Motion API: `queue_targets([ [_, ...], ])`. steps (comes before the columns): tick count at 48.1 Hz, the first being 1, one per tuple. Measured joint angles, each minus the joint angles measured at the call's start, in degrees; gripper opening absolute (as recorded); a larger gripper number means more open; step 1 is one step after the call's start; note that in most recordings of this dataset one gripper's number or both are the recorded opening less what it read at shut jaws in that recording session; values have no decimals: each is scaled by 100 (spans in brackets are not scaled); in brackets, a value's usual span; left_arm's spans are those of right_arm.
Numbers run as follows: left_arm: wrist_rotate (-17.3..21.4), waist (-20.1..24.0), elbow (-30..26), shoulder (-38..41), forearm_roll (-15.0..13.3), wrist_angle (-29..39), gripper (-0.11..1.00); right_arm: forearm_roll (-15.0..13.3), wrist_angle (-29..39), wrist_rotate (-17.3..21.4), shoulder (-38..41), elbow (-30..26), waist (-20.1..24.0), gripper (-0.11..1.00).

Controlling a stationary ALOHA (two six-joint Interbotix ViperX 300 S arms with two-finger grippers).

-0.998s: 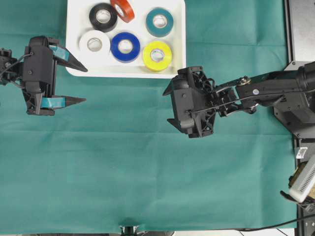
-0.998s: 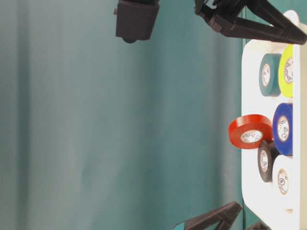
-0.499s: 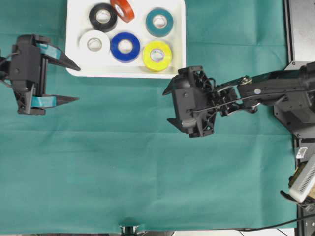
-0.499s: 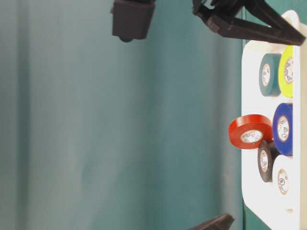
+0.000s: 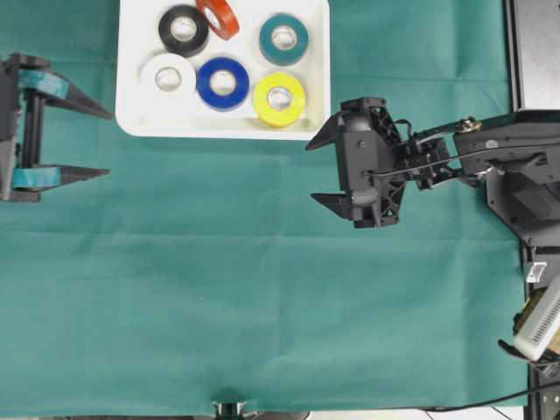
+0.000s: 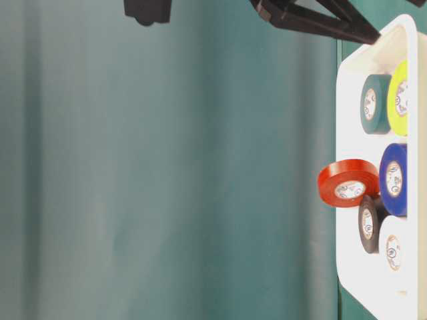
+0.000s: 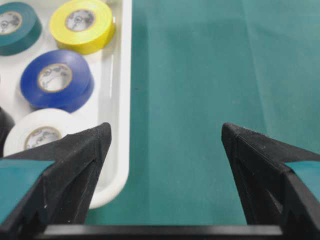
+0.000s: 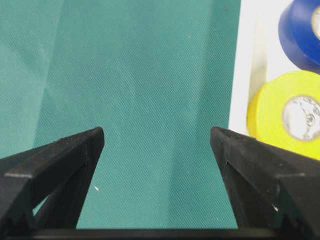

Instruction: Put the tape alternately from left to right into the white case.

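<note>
The left gripper (image 5: 103, 142) is cut off at the overhead view's left edge, jaws wide and empty, beside the white case (image 5: 315, 83). The right gripper (image 5: 320, 171) stands just below the case, jaws also wide, holding nothing. All six rolls lie inside the case; the red roll (image 5: 219, 17) leans tilted against the black roll (image 5: 183, 31).
</note>
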Motion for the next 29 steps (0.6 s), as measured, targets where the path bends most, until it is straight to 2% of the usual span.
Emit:
queue_targets([
  [29, 0, -9, 747, -1485, 9, -123, 92, 0, -211, 0, -712, 431, -26, 69],
])
